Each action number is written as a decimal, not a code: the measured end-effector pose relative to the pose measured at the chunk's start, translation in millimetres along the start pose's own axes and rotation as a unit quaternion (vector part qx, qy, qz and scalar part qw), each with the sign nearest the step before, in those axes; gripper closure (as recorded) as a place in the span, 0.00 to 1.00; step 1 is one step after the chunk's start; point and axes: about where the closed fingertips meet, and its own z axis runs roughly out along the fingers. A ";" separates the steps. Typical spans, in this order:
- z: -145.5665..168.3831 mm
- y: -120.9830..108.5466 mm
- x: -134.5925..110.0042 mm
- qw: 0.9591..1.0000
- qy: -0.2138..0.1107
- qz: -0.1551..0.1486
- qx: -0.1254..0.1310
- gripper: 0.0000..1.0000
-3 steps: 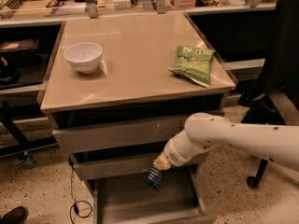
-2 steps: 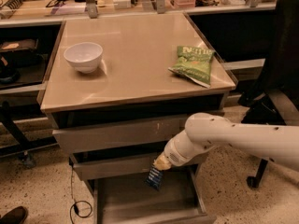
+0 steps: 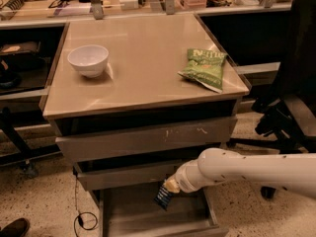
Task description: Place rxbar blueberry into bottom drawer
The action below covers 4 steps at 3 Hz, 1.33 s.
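Camera view: hand (image 3: 171,187) grips flat navy rxbar blueberry (image 3: 162,197) over bottom drawer (image 3: 140,217).

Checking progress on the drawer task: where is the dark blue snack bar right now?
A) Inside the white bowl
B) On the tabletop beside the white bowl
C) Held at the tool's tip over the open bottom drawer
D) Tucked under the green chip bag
C: the rxbar blueberry hangs from the tool, which is low in front of the cabinet, just above the pulled-out bottom drawer.
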 end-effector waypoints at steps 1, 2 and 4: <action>39.5 -17.9 15.3 0.998 -0.034 0.042 0.012 1.00; 39.5 -17.9 15.3 0.998 -0.034 0.042 0.012 1.00; 104.3 -28.4 21.6 0.994 -0.074 0.082 -0.016 1.00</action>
